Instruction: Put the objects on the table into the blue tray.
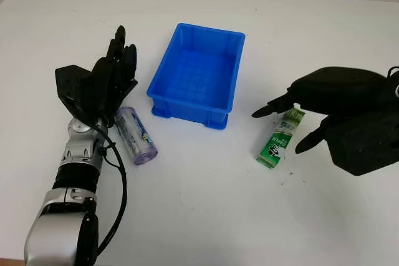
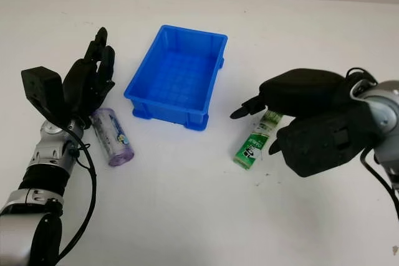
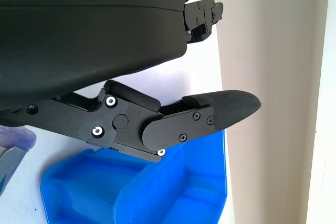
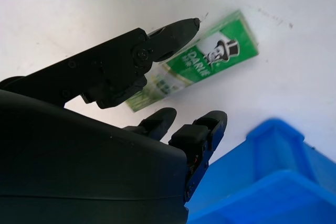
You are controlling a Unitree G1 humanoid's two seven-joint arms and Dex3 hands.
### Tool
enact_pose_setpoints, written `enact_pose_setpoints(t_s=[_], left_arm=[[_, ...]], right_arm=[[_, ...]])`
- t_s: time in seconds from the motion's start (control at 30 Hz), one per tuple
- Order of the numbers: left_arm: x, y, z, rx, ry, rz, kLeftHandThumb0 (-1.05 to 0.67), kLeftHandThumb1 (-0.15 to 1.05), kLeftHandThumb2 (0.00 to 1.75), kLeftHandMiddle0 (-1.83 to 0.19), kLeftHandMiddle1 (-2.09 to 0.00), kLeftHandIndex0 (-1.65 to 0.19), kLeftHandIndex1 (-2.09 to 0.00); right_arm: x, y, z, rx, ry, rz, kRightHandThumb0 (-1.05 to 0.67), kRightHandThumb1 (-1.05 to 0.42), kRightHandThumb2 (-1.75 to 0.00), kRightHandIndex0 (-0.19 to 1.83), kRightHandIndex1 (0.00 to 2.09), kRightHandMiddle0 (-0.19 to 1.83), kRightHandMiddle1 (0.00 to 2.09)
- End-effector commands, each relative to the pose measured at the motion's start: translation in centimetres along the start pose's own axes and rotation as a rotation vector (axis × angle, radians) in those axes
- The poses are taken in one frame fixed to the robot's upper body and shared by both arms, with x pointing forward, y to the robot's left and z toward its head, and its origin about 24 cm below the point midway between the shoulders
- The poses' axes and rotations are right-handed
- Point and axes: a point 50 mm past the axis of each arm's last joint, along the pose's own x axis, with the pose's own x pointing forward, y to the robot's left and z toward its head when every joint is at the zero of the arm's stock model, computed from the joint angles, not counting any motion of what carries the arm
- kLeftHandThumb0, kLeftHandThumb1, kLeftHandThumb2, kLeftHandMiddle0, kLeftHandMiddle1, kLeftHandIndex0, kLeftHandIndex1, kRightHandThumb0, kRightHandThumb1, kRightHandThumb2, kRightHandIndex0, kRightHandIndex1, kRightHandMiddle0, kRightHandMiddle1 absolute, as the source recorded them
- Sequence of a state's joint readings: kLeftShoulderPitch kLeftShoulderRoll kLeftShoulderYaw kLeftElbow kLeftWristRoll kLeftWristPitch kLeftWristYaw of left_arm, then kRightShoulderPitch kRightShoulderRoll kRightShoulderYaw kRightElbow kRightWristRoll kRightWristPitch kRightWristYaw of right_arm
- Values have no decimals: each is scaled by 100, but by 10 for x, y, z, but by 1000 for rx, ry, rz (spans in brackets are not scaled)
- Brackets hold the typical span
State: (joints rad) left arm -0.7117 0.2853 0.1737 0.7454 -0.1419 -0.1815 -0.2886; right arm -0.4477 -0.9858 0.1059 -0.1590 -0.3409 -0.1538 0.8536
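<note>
Right hand [image 1: 312, 113] covers far end of green toothpaste box [image 1: 278, 141]; contact there can't be judged. Left hand [image 1: 112, 82] hides top end of purple bottle [image 1: 135, 135]. Bottle label print too small to read. Blue tray [image 3: 131, 192] cropped in left wrist view.

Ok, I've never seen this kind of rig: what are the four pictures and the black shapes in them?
It is a humanoid robot with two three-finger hands. Two pictures come from its head camera, looking down at a white table; the other two from cameras on its wrists. In the middle stands a blue tray, with nothing in it. The left hand is open above a purple tube. The right hand is open over a green box. Neither hand holds anything.
</note>
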Motion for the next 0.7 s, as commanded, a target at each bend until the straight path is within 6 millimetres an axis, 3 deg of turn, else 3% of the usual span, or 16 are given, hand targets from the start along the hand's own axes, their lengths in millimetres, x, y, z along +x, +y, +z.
enact_pose_setpoints(t_s=[0.0, 0.07, 0.17, 0.23, 0.27, 0.3, 0.33, 0.4, 0.5, 0.57, 0.67], left_arm=[[2, 4, 5, 18, -12, 2, -71, 105, 65, 17, -5, 17, -5], [2, 5, 6, 18, -14, 3, -71, 105, 65, 17, -6, 17, -6], [2, 5, 7, 18, -18, -2, -71, 105, 65, 17, -5, 17, -5], [3, 5, 7, 18, -18, -4, -71, 105, 66, 17, -5, 17, -5], [3, 5, 6, 16, -15, -4, -71, 105, 66, 17, -5, 17, -5], [3, 5, 6, 17, -12, -4, -71, 105, 66, 17, -5, 17, -5], [3, 5, 6, 18, -11, -5, -72, 105, 66, 18, -5, 17, -5], [4, 5, 6, 19, -9, -9, -72, 105, 66, 18, -5, 18, -5], [4, 4, 6, 14, -9, -13, -72, 105, 65, 18, -5, 18, -5], [4, 4, 5, 12, -9, -16, -72, 105, 65, 18, -5, 18, -5], [4, 5, 5, 15, -6, -19, -73, 105, 64, 18, -5, 18, -5]], right_arm=[[5, 12, 4, -8, -42, 10, -33, -78, -5, 54, 45, 64, 10], [7, 19, 6, -33, -70, 4, -35, -76, -6, 43, 81, 71, 12], [8, 32, 8, -77, -124, -23, -35, -77, -6, 39, 86, 77, 19], [8, 40, 9, -133, -143, -41, -35, -81, -5, 41, 93, 58, 76], [9, 44, 9, -167, -161, -76, -35, -81, -5, 40, 99, 50, 94], [10, 48, 9, -201, -176, -104, -37, -80, -5, 34, 134, 41, 128], [10, 52, 10, -241, -191, -131, -38, -80, -6, 29, 149, 35, 143], [11, 58, 9, -325, -220, -194, -42, -85, -7, 30, 167, 31, 154], [14, 59, 5, -402, -262, -297, -42, -94, -7, 42, 178, 40, 151], [17, 56, 2, -413, -277, -379, -44, -97, -6, 53, 200, 46, 173], [21, 50, -5, -409, -266, -446, -43, -100, -6, 65, 208, 50, 179]])
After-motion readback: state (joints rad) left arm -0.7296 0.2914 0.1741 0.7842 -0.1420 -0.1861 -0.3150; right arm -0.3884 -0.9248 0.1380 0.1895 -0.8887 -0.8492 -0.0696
